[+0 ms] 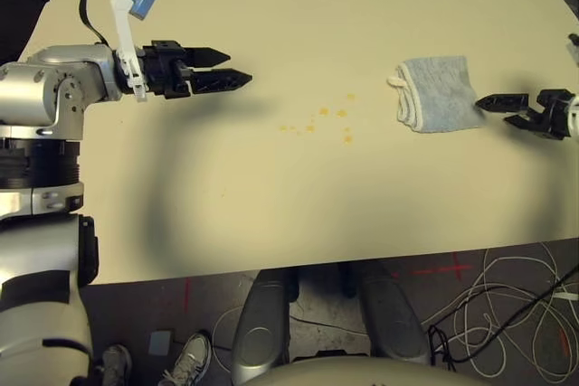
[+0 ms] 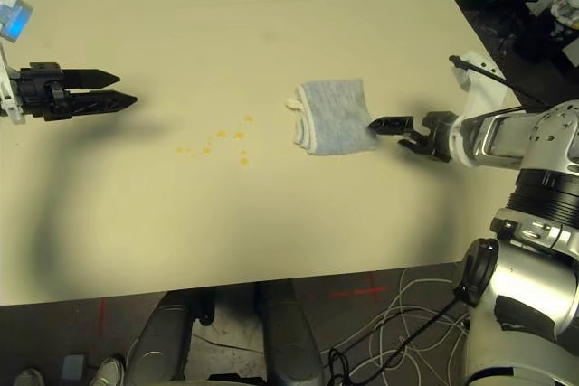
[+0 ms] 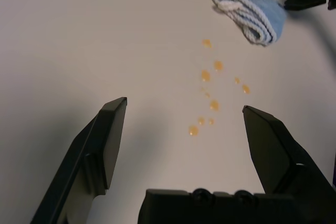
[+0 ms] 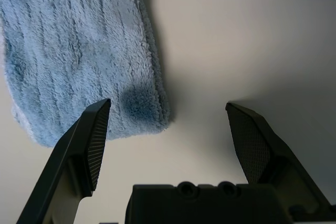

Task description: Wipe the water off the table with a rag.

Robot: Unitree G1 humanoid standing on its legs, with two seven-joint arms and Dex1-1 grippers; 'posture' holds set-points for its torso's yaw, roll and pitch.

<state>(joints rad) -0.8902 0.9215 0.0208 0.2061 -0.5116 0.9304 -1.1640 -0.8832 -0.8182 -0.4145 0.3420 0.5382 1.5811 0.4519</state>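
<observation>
The right pincer [image 2: 380,124], spread wide, noses at the folded grey-blue terry rag [image 2: 333,115] for pickup; the left pincer [image 1: 226,70] hangs open, clear of the orange water droplets [image 1: 321,119] on the beige surface [image 1: 271,214].

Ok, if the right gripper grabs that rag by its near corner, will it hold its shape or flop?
The rag looks like soft folded terry, so it will probably droop and may unfold if lifted by one corner. It seems light. Pushed flat by the right gripper, it would likely bunch rather than slide cleanly.
</observation>
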